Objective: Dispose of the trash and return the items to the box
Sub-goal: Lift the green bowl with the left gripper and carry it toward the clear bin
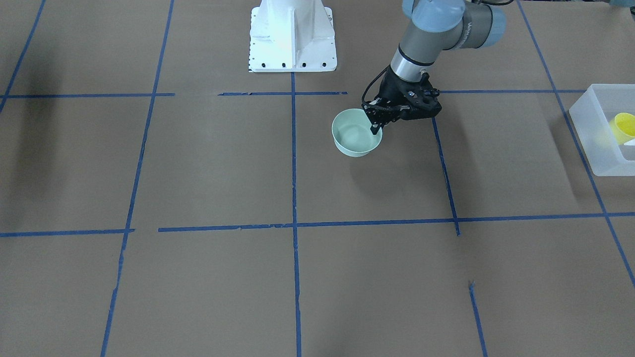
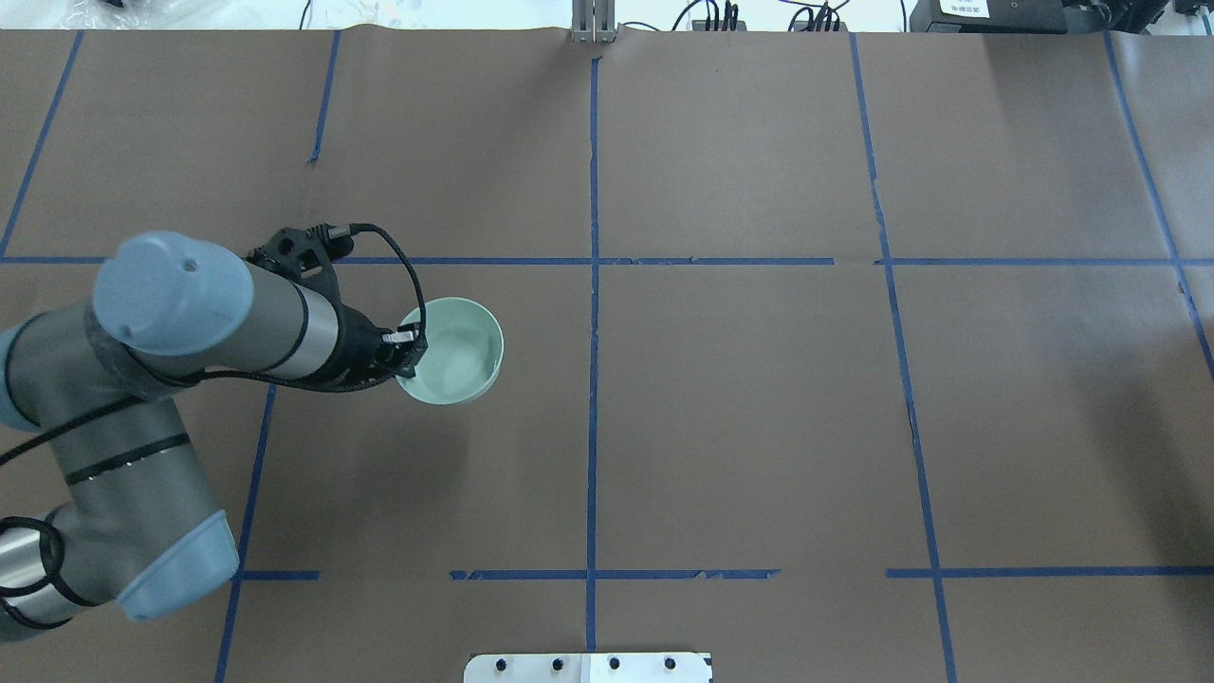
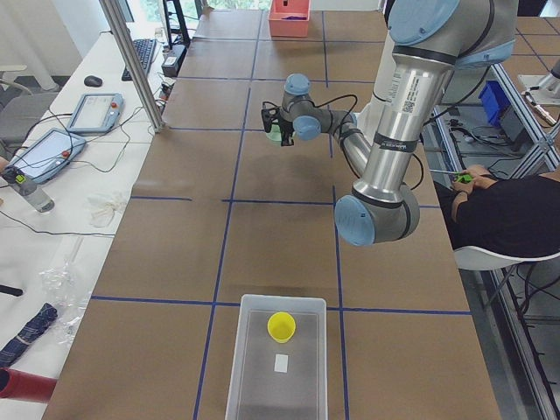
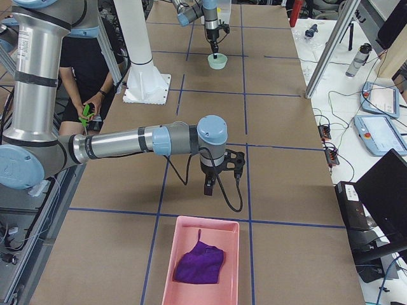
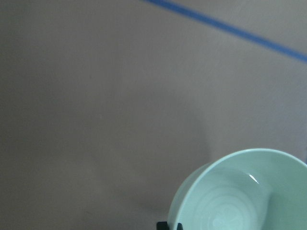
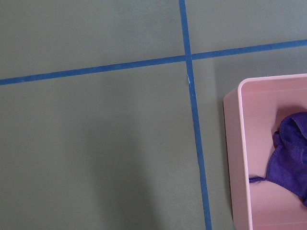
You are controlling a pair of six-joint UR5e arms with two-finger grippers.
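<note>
The pale mint-green bowl [image 1: 353, 135] hangs a little above the brown table, its shadow apart from it. My left gripper [image 1: 375, 128] is shut on the bowl's rim, on the side nearest the arm. It shows the same way in the overhead view, gripper [image 2: 406, 349] on bowl [image 2: 457, 353]. The left wrist view shows the bowl [image 5: 240, 196] from above, empty. The yellow cup [image 1: 624, 126] lies inside the frosted-white box [image 1: 595, 148] at the table's left end. My right gripper [image 4: 208, 187] hangs over the table near the pink tray; it is open.
A pink tray [image 4: 166, 279] holding a purple cloth [image 4: 199, 265] sits at the table's right end, also in the right wrist view [image 6: 232, 143]. The white robot base [image 1: 292, 37] stands at the table's back edge. A seated person [image 3: 507, 210] is beside the robot.
</note>
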